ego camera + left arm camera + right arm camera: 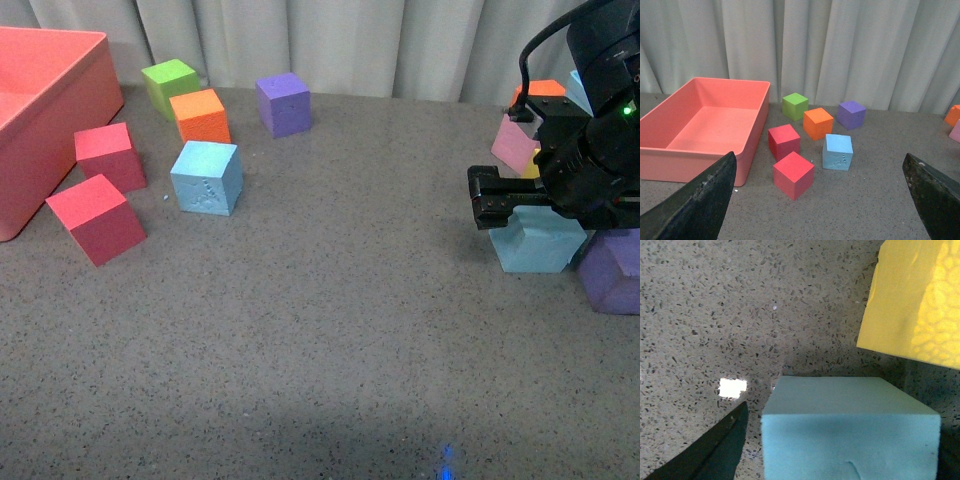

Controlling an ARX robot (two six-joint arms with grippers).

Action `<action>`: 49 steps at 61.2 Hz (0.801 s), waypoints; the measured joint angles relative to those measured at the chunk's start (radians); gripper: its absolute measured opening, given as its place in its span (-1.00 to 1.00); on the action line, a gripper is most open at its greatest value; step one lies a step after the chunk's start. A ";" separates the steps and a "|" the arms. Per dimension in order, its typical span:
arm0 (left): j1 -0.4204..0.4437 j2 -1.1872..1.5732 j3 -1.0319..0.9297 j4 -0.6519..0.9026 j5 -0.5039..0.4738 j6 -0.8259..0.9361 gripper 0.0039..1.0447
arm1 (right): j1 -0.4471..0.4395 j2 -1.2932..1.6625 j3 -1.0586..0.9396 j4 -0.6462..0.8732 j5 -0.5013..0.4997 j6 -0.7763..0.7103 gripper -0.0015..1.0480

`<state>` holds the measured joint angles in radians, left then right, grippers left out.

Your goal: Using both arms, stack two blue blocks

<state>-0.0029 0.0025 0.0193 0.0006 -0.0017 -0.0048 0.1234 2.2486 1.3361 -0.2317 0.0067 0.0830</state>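
Nicked blue block (850,435) lies beneath right tool (535,212), one finger just beside it.

The grey speckled stone tabletop (330,330) bears a salmon-pink plastic bin (40,170) at left. Near it lie two red foam cubes (97,218) (110,155), a green foam cube (170,84), an orange foam cube (200,116), a purple foam cube (283,103) and an embossed light-blue foam cube (206,177) (marks faint). Far right, a plain light-blue foam cube (538,245) sits just beside a second purple foam cube (612,272).

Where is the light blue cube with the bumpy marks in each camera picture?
Front view: marked blue cube, left of centre.
Left wrist view, just before the orange cube.
Right wrist view: absent; the second blue cube shows.
Landmark: that orange cube, behind it.
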 joint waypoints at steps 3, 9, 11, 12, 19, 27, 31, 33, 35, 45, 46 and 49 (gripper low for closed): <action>0.000 0.000 0.000 0.000 0.000 0.000 0.88 | 0.000 0.002 0.005 -0.006 0.001 -0.001 0.40; 0.000 0.000 0.000 0.000 0.000 0.000 0.88 | 0.000 0.003 0.012 -0.013 0.002 -0.002 0.14; 0.000 0.000 0.000 0.000 0.000 0.000 0.88 | 0.000 0.003 0.016 -0.018 0.004 -0.004 0.06; 0.000 0.000 0.000 0.000 0.000 0.000 0.88 | 0.000 0.003 0.017 -0.019 0.005 -0.004 0.04; 0.000 0.000 0.000 0.000 0.000 0.000 0.88 | 0.000 0.003 0.026 -0.022 0.007 -0.006 -0.06; 0.000 0.000 0.000 0.000 0.000 0.000 0.88 | 0.005 -0.001 0.027 -0.022 0.006 -0.006 -0.08; 0.000 0.000 0.000 0.000 0.000 0.000 0.88 | 0.014 -0.007 0.029 -0.022 0.000 -0.002 -0.09; 0.000 0.000 0.000 0.000 0.000 0.000 0.88 | 0.018 -0.009 0.031 -0.023 -0.001 0.000 -0.09; 0.000 0.000 0.000 0.000 0.000 0.000 0.88 | 0.025 -0.010 0.038 -0.025 -0.002 0.005 -0.09; 0.000 0.000 0.000 0.000 0.000 0.000 0.88 | 0.078 -0.010 0.093 -0.045 -0.006 0.047 -0.09; 0.000 0.000 0.000 0.000 0.000 0.000 0.88 | 0.083 -0.010 0.097 -0.047 -0.006 0.050 -0.09; 0.000 0.000 0.000 0.000 0.000 0.000 0.88 | 0.102 -0.003 0.119 -0.055 -0.006 0.061 -0.09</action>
<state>-0.0029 0.0025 0.0193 0.0006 -0.0013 -0.0048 0.2256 2.2452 1.4548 -0.2863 0.0010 0.1444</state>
